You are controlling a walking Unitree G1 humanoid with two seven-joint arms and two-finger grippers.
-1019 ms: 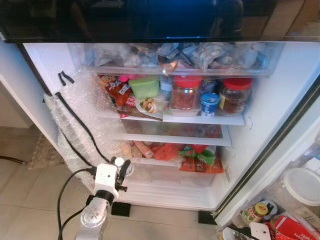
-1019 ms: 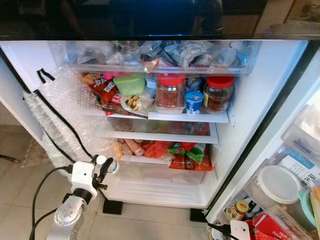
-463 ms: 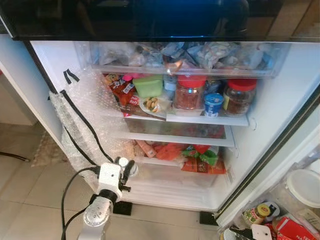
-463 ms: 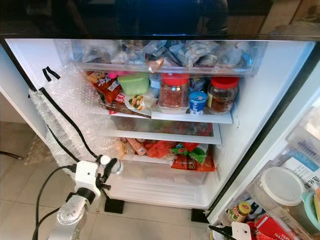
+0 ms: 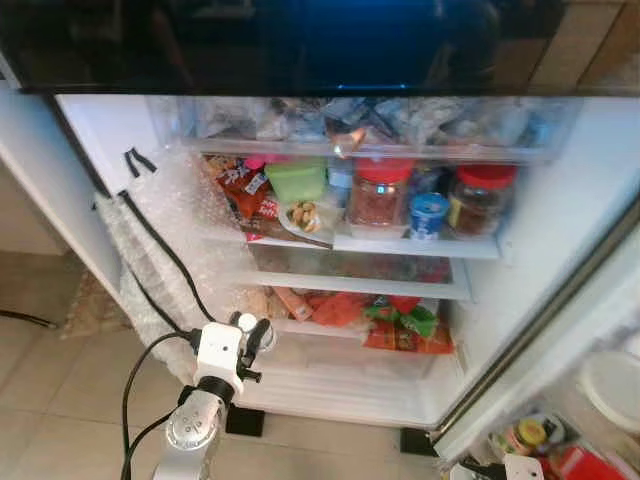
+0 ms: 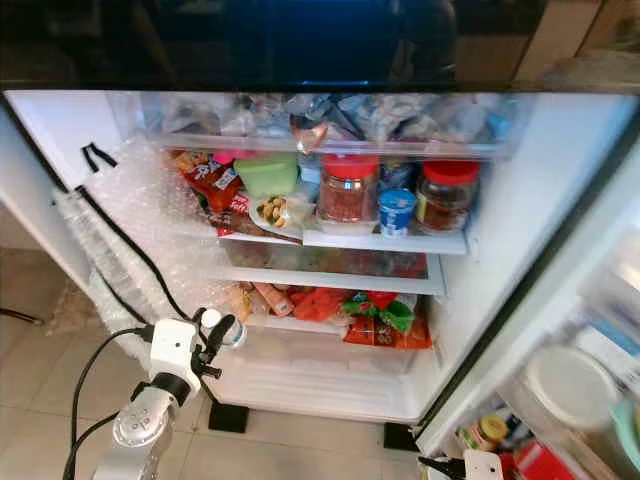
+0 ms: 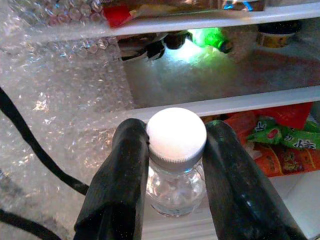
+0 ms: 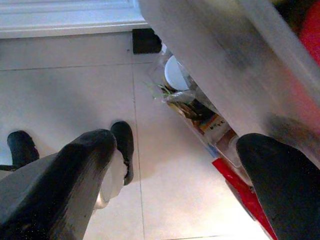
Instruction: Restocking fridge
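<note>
An open fridge (image 5: 90,200) stands in front of the robot, its shelves already crowded. The left gripper (image 7: 170,165) is raised low at the fridge's left side, near the bottom shelf. Its two black fingers (image 7: 120,180) are clamped on the neck of a small clear bottle (image 7: 175,185) with a white cap (image 7: 176,135). The bottle is held upright, probably so it can be stood straight on a shelf.

A sheet of bubble wrap (image 5: 180,230) with black straps hangs along the inner left wall, just beside the held bottle. On the upper shelf sit two red-lidded jars (image 5: 380,195), a green tub (image 5: 297,180) and a small blue cup (image 5: 427,212). Red and green snack packets (image 5: 400,325) fill the shelf below. The barest space seems to be the white bottom shelf (image 6: 320,375), which would explain the low approach.

The right gripper (image 8: 175,165) hangs low by the door bins (image 8: 210,65), pointing at the tiled floor (image 8: 65,75), fingers apart and holding nothing.
</note>
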